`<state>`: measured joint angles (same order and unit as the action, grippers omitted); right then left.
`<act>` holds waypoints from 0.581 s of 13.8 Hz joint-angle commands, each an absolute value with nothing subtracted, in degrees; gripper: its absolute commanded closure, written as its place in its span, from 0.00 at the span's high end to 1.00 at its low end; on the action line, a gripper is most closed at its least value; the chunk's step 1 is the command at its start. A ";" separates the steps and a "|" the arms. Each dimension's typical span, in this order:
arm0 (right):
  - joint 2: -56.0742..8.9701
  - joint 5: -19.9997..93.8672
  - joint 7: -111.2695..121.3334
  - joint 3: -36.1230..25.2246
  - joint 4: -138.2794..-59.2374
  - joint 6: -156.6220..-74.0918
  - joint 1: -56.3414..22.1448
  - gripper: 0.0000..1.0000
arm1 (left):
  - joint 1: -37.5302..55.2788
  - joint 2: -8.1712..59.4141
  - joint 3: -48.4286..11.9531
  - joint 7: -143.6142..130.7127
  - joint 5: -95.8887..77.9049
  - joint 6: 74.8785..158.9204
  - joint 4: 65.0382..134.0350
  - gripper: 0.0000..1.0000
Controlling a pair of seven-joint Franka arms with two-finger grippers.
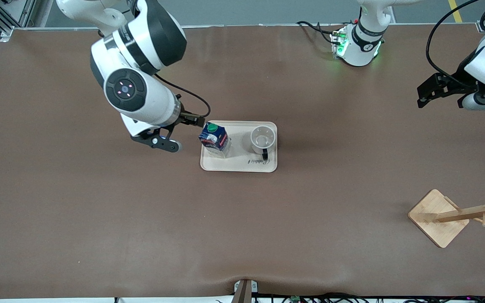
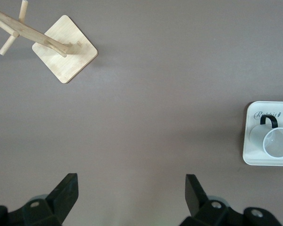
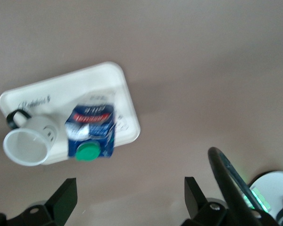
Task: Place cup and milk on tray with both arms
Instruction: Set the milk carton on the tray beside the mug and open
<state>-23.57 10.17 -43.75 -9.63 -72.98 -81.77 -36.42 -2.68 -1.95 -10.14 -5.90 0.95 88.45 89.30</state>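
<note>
You have the brown counter (image 1: 99, 210) carrying everything, with the two arms reaching in from their bases. The wooden rack (image 1: 457, 215) sits toward the left arm's end, nearer the front camera than the tray and well apart from it. The cream tray (image 1: 239, 165) lies near the middle of the counter, and both task things already stand on it — the milk (image 1: 214, 139) upright at the end toward the right arm, the cup (image 1: 262, 140) upright at the end toward the left arm, its black handle turned toward the front camera and its mouth facing up. The two stand apart from each other.

Your right gripper (image 3: 129, 200) hangs over the counter just beside the tray's milk end, its fingers spread apart and holding nothing. Your left gripper (image 2: 132, 200) hangs over bare counter toward its own end, well apart from the tray — its fingers are apart too.
</note>
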 commanded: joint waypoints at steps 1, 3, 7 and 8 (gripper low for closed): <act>-23.38 5.10 -42.36 -9.14 -70.05 -79.89 -34.63 1.00 | -2.72 -2.29 -10.20 -5.71 0.88 88.07 88.94 1.00; -22.42 5.27 -42.19 -9.14 -68.04 -79.72 -33.84 1.00 | -2.81 -2.29 -10.20 -5.36 0.88 88.07 88.86 1.00; -18.73 8.24 -36.21 -9.05 -67.15 -78.67 -28.59 1.00 | -2.81 -2.29 -10.20 -5.36 0.88 88.15 88.77 1.00; -18.55 11.13 -36.99 -9.14 -67.15 -77.79 -24.82 1.00 | -2.90 -2.20 -10.11 -5.36 0.88 88.15 88.68 1.00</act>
<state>-19.64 7.30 -38.15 -9.80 -67.39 -79.48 -30.83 -2.70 -1.95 -10.12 -5.88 0.95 88.45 89.22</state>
